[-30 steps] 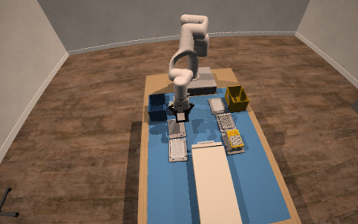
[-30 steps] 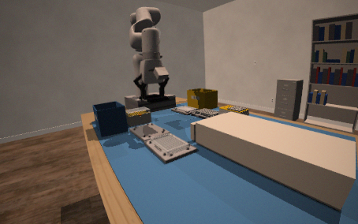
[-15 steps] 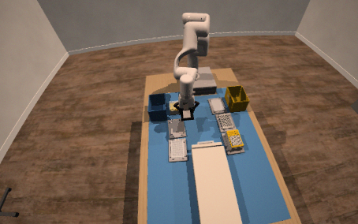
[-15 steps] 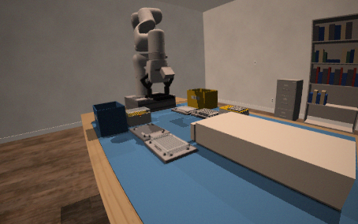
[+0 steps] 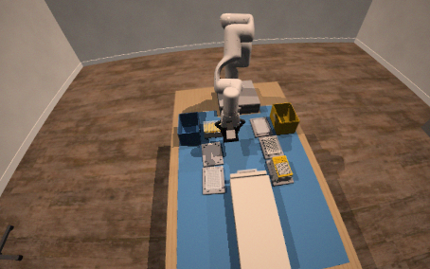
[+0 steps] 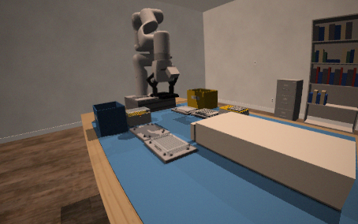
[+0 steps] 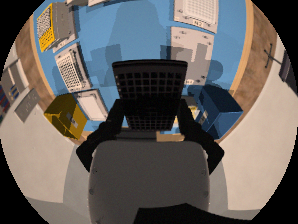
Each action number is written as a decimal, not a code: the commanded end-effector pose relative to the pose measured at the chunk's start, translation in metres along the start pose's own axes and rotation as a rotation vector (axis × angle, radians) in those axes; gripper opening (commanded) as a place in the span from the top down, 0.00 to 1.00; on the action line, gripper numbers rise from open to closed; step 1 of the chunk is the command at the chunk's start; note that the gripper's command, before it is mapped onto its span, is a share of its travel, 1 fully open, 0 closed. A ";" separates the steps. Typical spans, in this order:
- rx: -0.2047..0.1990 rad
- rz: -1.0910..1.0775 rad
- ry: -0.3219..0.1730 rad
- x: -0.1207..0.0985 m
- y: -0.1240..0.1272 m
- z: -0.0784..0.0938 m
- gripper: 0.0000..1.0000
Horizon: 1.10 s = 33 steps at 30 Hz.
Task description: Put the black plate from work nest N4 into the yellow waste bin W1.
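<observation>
In the wrist view the pincer's grey body fills the lower half, hiding whatever lies straight beneath it, and the round lens edge cuts off the corners. Nearest on the counter (image 6: pixel 98 166) is a long cream box (image 6: pixel 272 143), its far side out of sight from the exterior camera. Beyond it lie flat grey nests, one bearing a white gridded plate (image 6: pixel 169 145) and the next one (image 6: pixel 150 130) holding no plate. The small wells on the plates across the blue mat (image 6: pixel 177 185) are too fine to count.

The blue bin (image 6: pixel 110 117) shows only its dark walls from the side; from the top view its inside is shadowed, so its contents cannot be told. The yellow bin (image 5: pixel 285 118) stands upright at the far right of the mat (nothing is visible within it).

The pincer (image 6: pixel 163 93) is clamped on the black plate (image 7: pixel 149 94), holding it level in the air above the counter, between the two bins and well apart from the yellow one.
</observation>
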State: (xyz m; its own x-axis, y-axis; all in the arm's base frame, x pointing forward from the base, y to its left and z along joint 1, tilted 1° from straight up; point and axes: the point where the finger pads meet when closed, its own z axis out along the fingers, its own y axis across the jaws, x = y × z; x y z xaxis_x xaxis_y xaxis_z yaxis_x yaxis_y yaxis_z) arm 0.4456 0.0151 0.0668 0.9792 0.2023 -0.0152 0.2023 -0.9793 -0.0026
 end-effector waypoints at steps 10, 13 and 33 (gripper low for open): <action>-0.001 0.000 0.005 -0.009 -0.027 -0.002 1.00; -0.002 0.000 0.005 -0.011 -0.035 -0.002 1.00; -0.003 0.000 0.007 -0.028 -0.080 -0.003 1.00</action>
State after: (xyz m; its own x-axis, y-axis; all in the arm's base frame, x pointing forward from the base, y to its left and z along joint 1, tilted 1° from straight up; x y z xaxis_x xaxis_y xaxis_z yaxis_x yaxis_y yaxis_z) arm 0.4051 0.0809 0.0686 0.9793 0.2022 -0.0121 0.2022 -0.9793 -0.0001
